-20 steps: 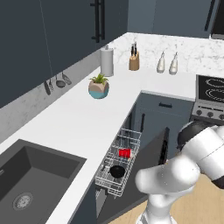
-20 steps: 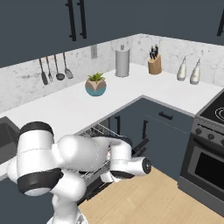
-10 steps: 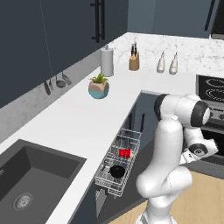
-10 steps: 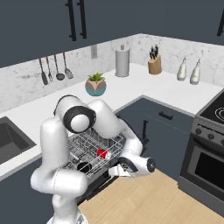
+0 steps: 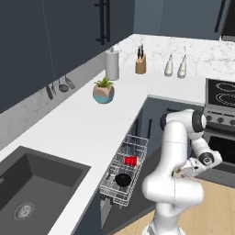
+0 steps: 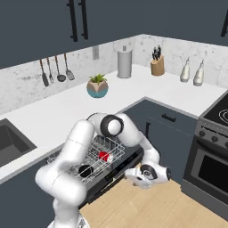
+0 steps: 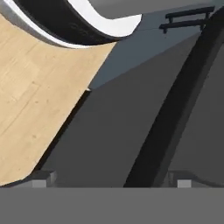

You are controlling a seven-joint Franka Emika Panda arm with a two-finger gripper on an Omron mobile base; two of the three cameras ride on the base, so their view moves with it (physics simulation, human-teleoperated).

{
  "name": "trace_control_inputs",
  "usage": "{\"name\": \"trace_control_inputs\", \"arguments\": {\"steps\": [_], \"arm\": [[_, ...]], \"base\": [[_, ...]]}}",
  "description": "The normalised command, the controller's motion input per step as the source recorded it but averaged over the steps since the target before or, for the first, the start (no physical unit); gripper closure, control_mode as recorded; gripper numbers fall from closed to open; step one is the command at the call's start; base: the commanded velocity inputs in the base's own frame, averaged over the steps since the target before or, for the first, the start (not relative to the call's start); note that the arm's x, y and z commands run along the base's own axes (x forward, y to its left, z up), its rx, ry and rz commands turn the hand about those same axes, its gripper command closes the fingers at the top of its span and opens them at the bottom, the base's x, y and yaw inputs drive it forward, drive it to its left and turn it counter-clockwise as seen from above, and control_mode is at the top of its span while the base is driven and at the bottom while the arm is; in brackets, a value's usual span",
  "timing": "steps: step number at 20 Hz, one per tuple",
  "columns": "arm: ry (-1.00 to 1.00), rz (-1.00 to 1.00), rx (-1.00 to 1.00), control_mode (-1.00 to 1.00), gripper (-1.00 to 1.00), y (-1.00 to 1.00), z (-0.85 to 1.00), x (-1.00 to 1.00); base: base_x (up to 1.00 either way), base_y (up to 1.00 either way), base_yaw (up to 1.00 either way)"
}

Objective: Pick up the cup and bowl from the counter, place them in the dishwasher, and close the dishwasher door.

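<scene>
Red cup (image 5: 131,160) and black bowl (image 5: 122,180) sat in the white wire rack (image 5: 120,192) pulled out from the dishwasher (image 6: 116,165). Beside the rack, the gripper (image 6: 135,178) hung low by the dishwasher door (image 7: 118,131); whether its fingers were apart could not be told.

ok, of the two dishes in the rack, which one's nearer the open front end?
Neither is clearly nearer. The red cup sits beside the black bowl, about as deep in the dishwasher.
</scene>
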Motion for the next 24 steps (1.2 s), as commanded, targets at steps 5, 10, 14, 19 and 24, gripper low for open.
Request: {"name": "trace_control_inputs", "arguments": {"steps": [5, 10, 14, 19, 24], "arm": [[0.36, -0.15, 0.45, -1.0, -1.0, -0.06, -0.66, 0.34], [0.2, -0.15, 0.47, -1.0, -1.0, 0.18, -0.43, 0.13], [0.14, -0.15, 0.47, -1.0, -1.0, 0.46, -0.22, 0.01], [0.04, -0.15, 0.4, -1.0, -1.0, 0.67, -0.02, 0.1], [0.01, -0.14, 0.31, -1.0, -1.0, 0.77, 0.01, 0.43]], "base": [[0.0, 0.0, 0.0], [0.0, 0.0, 0.0], [0.0, 0.0, 0.0], [0.0, 0.0, 0.0], [0.0, 0.0, 0.0]]}}
